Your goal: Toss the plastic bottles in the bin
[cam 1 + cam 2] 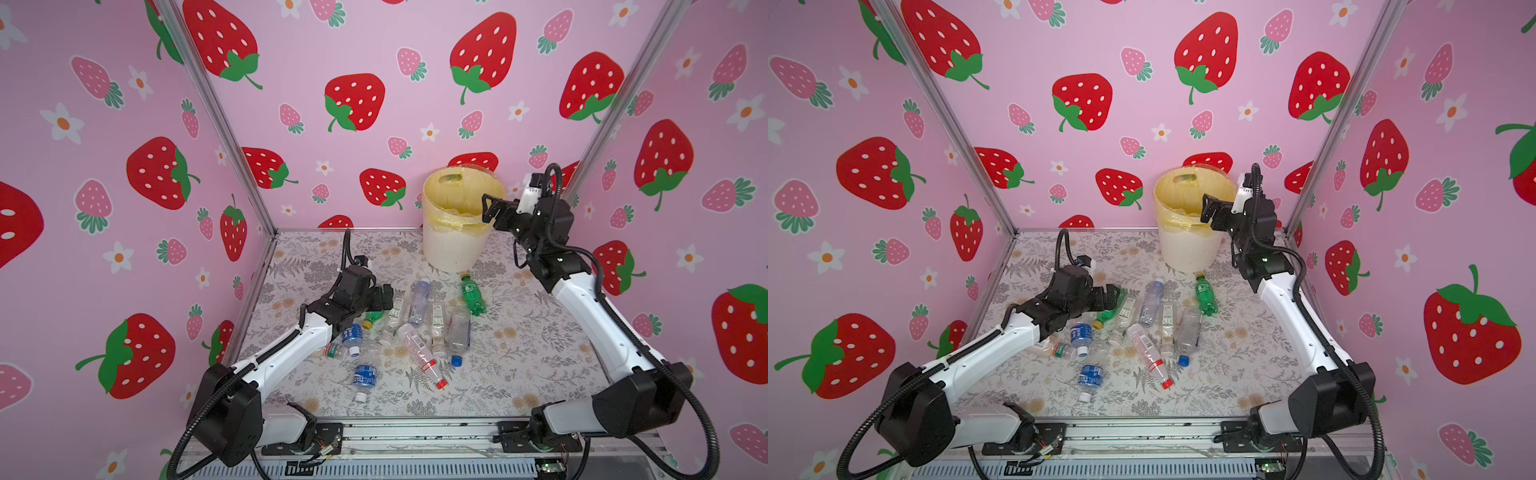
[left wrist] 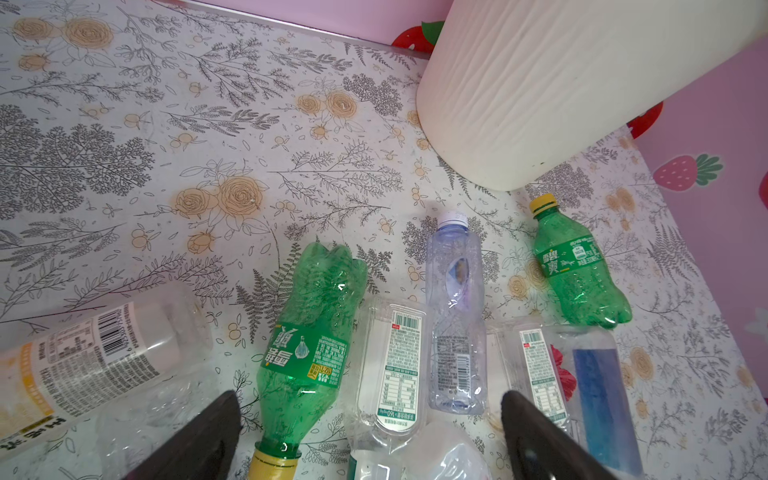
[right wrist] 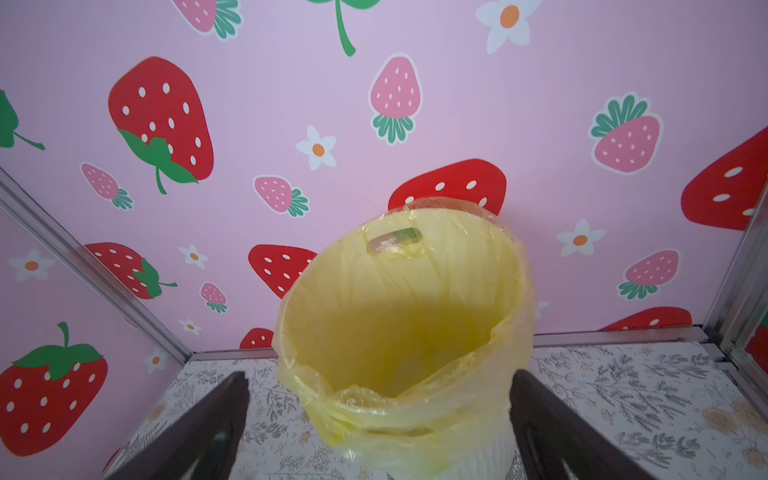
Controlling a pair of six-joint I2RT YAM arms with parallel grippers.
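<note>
My right gripper [image 1: 490, 211] hangs over the near right edge of the round cream-white ribbed plastic bin [image 1: 451, 249], jaws spread wide with nothing between them. In my right wrist view the two dark fingers [image 3: 216, 419] frame the bin's mouth and its translucent yellow bag liner [image 3: 399, 316], which is folded over the rim. The bin stands upright at the far side of the floral-patterned desk [image 1: 523, 353], right of centre and close to the back wall. In both top views something pale and clear lies inside it, too blurred for me to name. My left gripper [image 1: 384, 297] is low over the left edge of the heap, jaws just as wide and holding nothing. Right below it lies a green plastic bottle with a yellow cap [image 2: 307, 340], its cap pointing toward the near side. The other small plastic bottles [image 1: 419, 301] lie on their sides, crowded together mid-desk, mostly clear, touching or overlapping. A second green bottle [image 1: 473, 295] lies at the far right of the group, its yellow cap almost at the foot of the bin. A clear bottle with a red cap [image 1: 424, 357] and a blue-labelled clear bottle [image 1: 365, 376] lie nearest the front edge.
</note>
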